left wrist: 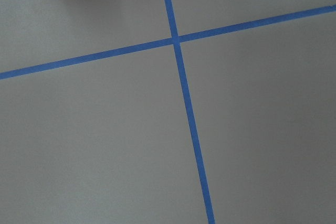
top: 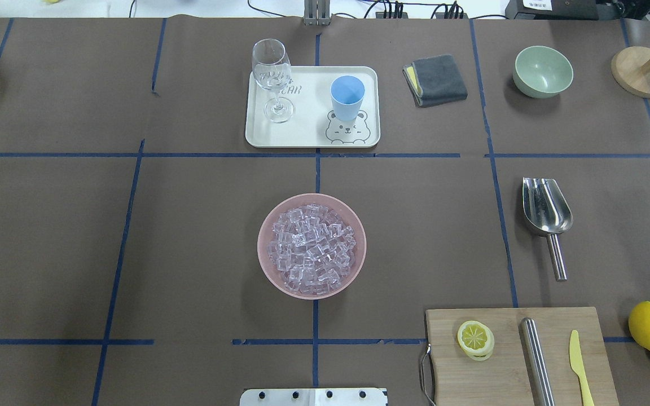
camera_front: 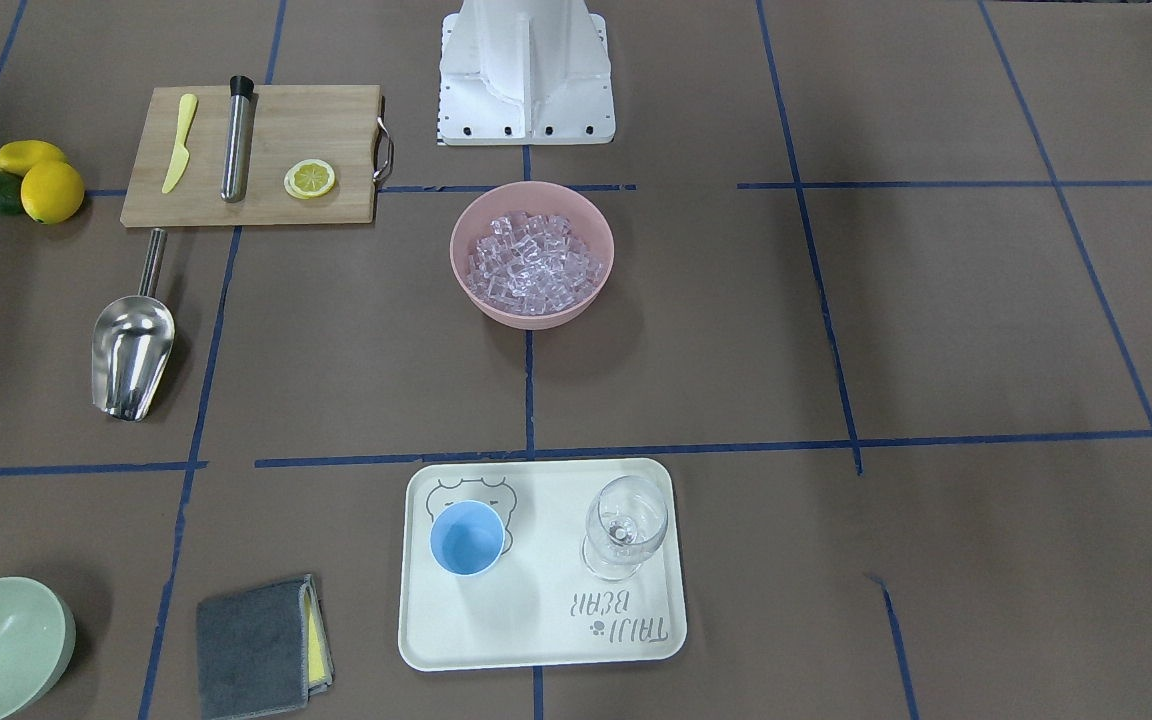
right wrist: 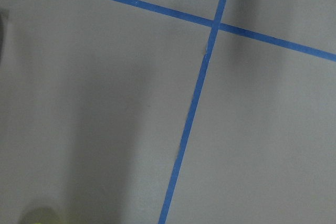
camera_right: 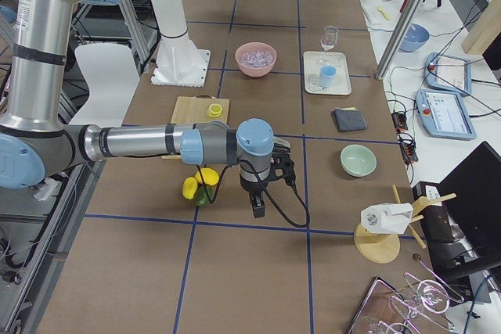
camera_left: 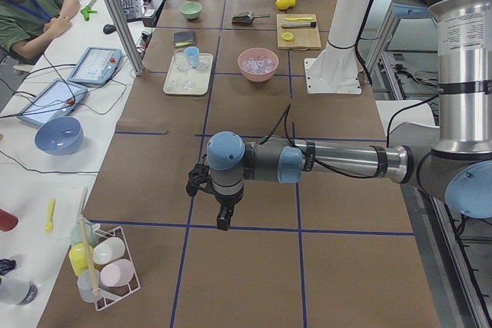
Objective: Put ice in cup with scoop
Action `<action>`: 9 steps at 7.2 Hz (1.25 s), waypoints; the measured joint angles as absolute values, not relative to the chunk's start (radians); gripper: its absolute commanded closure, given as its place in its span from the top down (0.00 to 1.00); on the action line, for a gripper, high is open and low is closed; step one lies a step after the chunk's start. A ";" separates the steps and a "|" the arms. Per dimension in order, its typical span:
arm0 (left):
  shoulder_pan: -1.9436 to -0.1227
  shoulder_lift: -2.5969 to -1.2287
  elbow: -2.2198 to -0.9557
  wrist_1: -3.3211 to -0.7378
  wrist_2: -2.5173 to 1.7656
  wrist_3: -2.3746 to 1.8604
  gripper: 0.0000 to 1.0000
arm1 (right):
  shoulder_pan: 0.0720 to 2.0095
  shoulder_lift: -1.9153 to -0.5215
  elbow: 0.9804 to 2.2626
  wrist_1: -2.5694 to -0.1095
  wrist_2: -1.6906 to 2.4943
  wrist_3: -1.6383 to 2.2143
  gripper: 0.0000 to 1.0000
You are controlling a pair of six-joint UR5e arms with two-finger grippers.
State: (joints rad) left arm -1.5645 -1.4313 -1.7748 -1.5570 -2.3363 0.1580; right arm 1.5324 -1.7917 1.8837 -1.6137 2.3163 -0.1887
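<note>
A shiny steel scoop [top: 545, 211] lies flat on the brown tabletop [top: 189, 237] on the robot's right, thin rod handle toward the robot. It is well apart from the central pink bowl [top: 260, 239] heaped with clear ice [top: 312, 248] and from the light-blue cup [top: 347, 97] on a cream tray [top: 308, 132] beyond. The scoop looks rigid, light and slick, so the handle seems the place to pinch, squarely, lest it twist. The left arm [camera_left: 346, 160] and right arm [camera_right: 133, 142] hang over bare tabletop at either end, and whether their jaws are spread or pressed together cannot be told.
</note>
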 measured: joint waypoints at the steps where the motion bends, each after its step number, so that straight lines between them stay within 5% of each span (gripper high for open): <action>1: -1.564 -1.432 -1.776 -1.558 -2.336 0.159 1.00 | 1.532 -1.792 1.884 -1.614 2.316 -0.189 1.00; 9: -1.563 -1.434 -1.781 -1.560 -2.337 0.161 1.00 | 1.533 -1.771 1.905 -1.614 2.314 -0.179 1.00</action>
